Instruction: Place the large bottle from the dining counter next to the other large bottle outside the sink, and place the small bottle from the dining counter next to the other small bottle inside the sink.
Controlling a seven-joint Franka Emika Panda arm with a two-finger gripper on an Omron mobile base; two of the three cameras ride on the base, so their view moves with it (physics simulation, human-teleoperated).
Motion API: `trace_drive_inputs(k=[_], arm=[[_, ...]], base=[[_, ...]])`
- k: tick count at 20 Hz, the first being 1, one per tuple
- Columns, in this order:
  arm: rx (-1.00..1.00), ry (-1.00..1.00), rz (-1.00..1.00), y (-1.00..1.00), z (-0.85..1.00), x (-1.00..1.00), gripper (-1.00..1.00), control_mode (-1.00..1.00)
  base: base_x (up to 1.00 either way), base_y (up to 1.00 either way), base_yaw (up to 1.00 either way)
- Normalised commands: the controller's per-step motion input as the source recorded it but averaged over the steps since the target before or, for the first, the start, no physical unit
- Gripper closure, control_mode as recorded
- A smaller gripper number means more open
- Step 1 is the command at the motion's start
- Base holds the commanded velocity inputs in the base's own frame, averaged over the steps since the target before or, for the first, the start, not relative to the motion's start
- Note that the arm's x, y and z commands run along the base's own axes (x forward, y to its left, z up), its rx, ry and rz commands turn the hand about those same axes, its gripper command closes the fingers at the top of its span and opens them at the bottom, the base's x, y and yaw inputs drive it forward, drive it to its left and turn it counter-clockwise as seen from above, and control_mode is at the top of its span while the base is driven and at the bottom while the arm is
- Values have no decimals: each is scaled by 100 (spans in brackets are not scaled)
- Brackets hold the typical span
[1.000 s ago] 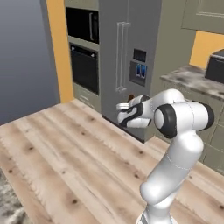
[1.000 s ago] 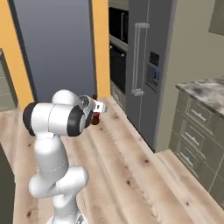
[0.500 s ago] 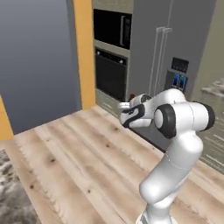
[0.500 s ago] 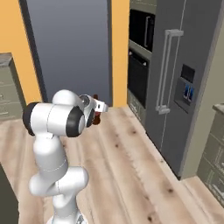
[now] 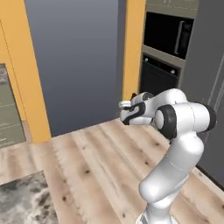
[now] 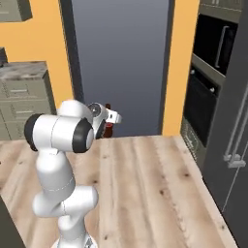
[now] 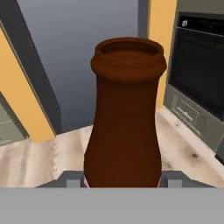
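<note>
The brown bottle [image 7: 126, 118], slim-necked with a thick lip at its open mouth, is carried above the wooden floor [image 7: 183, 148], its neck pointing up.

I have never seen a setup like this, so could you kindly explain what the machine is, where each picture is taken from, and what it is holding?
It is a white robot arm on a driving base in a rendered kitchen. Two cameras ride on the base, behind the arm to its left and right; the third sits on the hand. The gripper is shut on the brown bottle, carried in the air over the wooden floor. Ahead are an orange wall and a dark built-in oven. A patch of stone counter shows at the lower left.
</note>
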Motion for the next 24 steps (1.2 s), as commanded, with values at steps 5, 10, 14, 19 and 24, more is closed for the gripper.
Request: trace_drive_inputs(k=[5, 10, 14, 19, 24], arm=[[0, 0, 0, 0, 0, 0, 100, 100], [0, 0, 0, 0, 0, 0, 100, 100], [0, 0, 0, 0, 0, 0, 100, 100], [0, 0, 0, 0, 0, 0, 100, 100], [0, 0, 0, 0, 0, 0, 100, 100]], base=[[100, -11, 36], [100, -3, 51], [100, 0, 65], [100, 0, 65], [97, -7, 55]])
